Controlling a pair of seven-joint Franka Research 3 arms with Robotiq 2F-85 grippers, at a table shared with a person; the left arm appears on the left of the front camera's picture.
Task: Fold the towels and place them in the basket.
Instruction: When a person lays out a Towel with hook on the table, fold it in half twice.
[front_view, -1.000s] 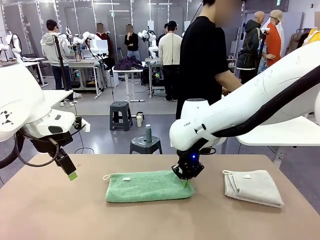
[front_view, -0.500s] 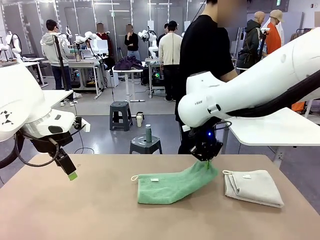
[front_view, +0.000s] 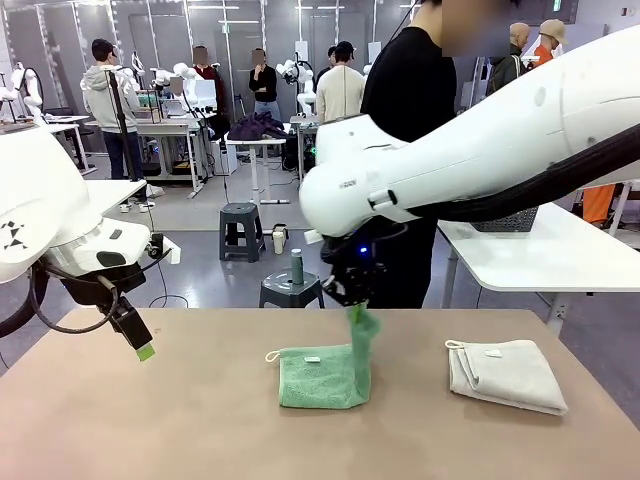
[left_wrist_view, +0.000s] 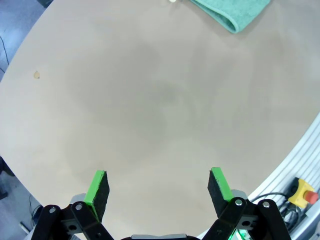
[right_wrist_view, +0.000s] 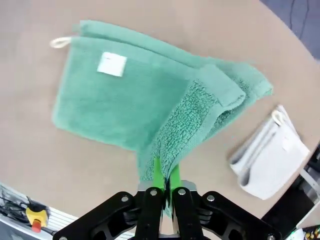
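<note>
A green towel (front_view: 318, 377) lies mid-table with its right end pulled up off the surface. My right gripper (front_view: 356, 300) is shut on that raised end, and in the right wrist view the cloth hangs from the closed right gripper (right_wrist_view: 164, 176) over the rest of the green towel (right_wrist_view: 120, 100). A cream-white towel (front_view: 505, 375) lies folded at the right, also seen as the cream towel (right_wrist_view: 267, 160). My left gripper (front_view: 143, 348) hovers open at the left; the left gripper (left_wrist_view: 159, 192) has nothing between its fingers. A dark mesh basket (front_view: 505, 221) sits on the white side table behind my right arm.
A person in a black top (front_view: 410, 120) stands at the far edge of the table, behind my right arm. The white side table (front_view: 545, 262) stands at the right. A grey stool (front_view: 292, 290) stands beyond the far edge. Bare tabletop (left_wrist_view: 160, 100) lies under the left gripper.
My right gripper dragged the green towel rightward, then lifted its end and carried it up and back to the left over the rest. The left arm has stayed still.
</note>
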